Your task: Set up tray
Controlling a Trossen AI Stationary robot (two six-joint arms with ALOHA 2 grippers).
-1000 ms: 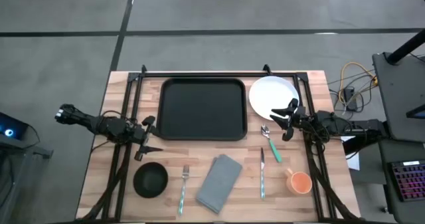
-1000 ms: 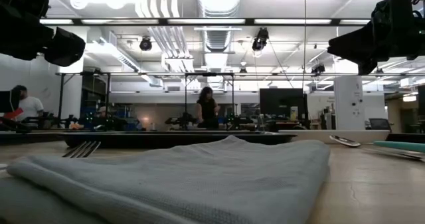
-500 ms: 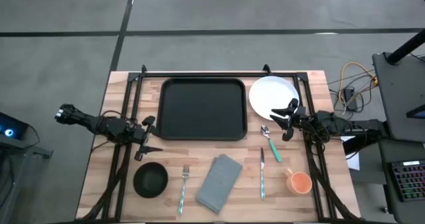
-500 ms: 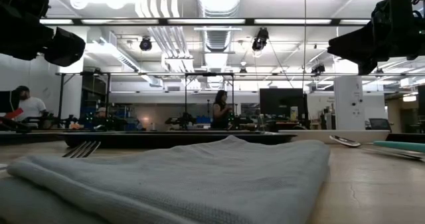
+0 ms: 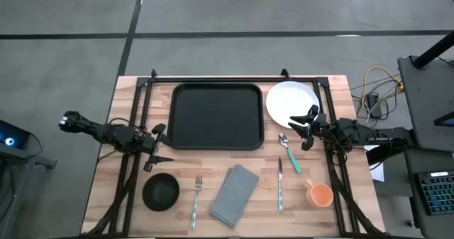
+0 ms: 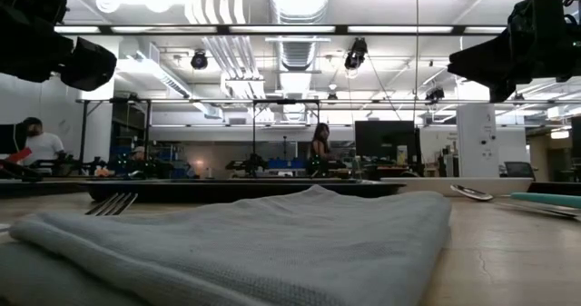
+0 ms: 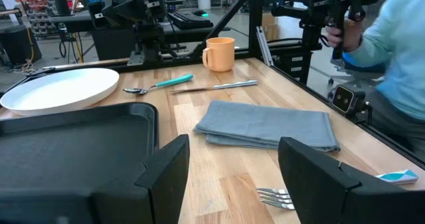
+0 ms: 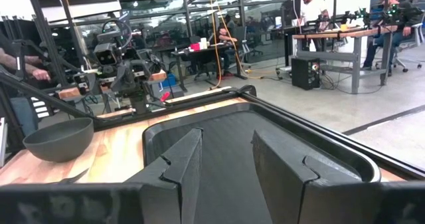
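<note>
Nearest the front edge of the surface (image 5: 128,225) lay the bowl (image 5: 161,191), fork (image 5: 196,198), napkin (image 5: 235,194), knife (image 5: 279,186) and orange cup (image 5: 320,193), all loose in a row. Behind them a spoon (image 5: 289,152) lay just beside the right gripper (image 5: 302,128), which hung over the near edge of the white plate (image 5: 291,103), jaws partly apart and holding nothing. The left gripper (image 5: 157,147) hovered above the bowl, by the tray's left side, jaws half open and empty. At the back sat the black tray (image 5: 215,115), bare, with the plate just to its right. To my eye, nothing had been loaded yet; the next move probably called for the right arm to drop onto the plate's rim, pinch it, and carry it left onto the tray.
</note>
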